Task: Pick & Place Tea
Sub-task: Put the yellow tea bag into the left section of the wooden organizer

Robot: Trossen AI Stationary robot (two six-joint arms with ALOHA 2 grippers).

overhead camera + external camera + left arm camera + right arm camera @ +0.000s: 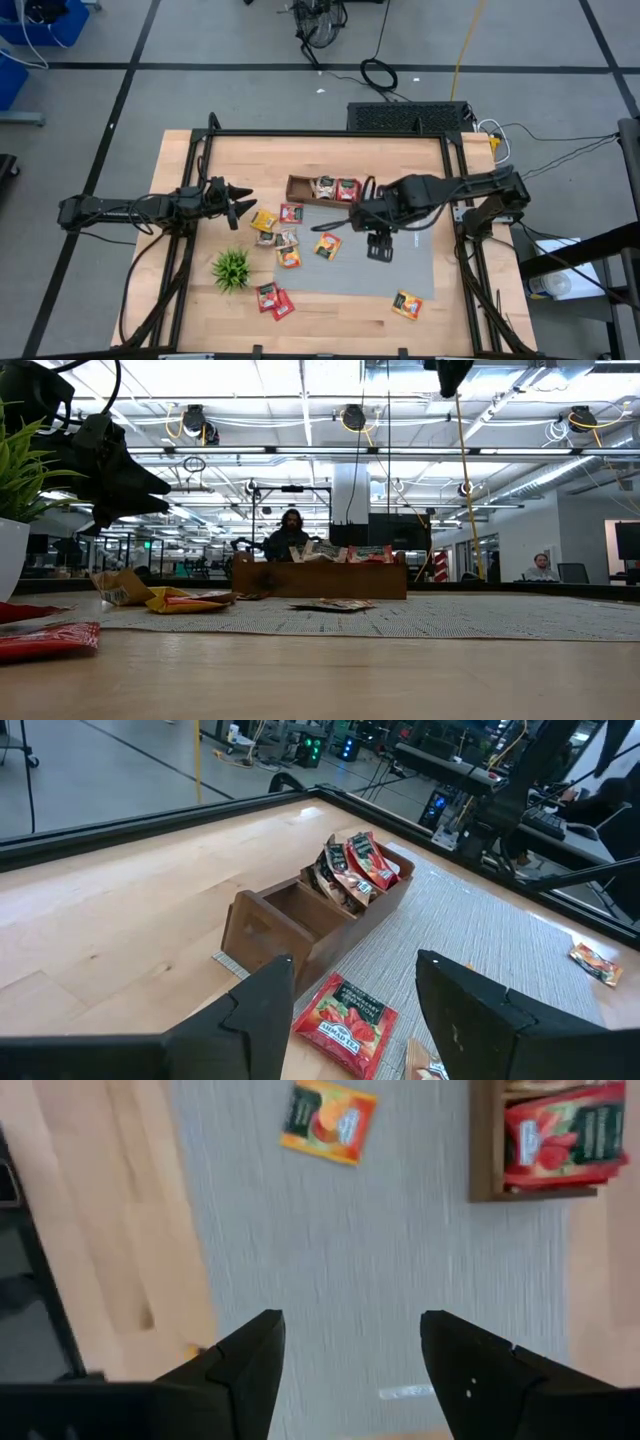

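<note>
L gripper (243, 203) hovers at the table's left side, jaws spread w/ nothing between them; in its wrist view a red tea packet (345, 1020) lies flat on the grey mat (400, 270) just ahead of and between the two fingers (262, 1010), right beside the wooden tray (270, 925). R gripper (378, 247) hangs over the mat's middle, jaws wide apart and empty; only bare mat shows between its fingers (245, 1365), w/ an orange packet (328, 1120) well ahead of them and the tray's end, holding red packets (560, 1135), off to one side. Tray sits at the mat's far edge w/ a few packets standing in its right-hand compartments; left compartment looks empty. Other packets lie loose: a cluster (280, 235) near the L gripper, two red ones (274, 299) by the small green plant (231, 267), one orange (407, 304) at the mat's near right corner.
</note>
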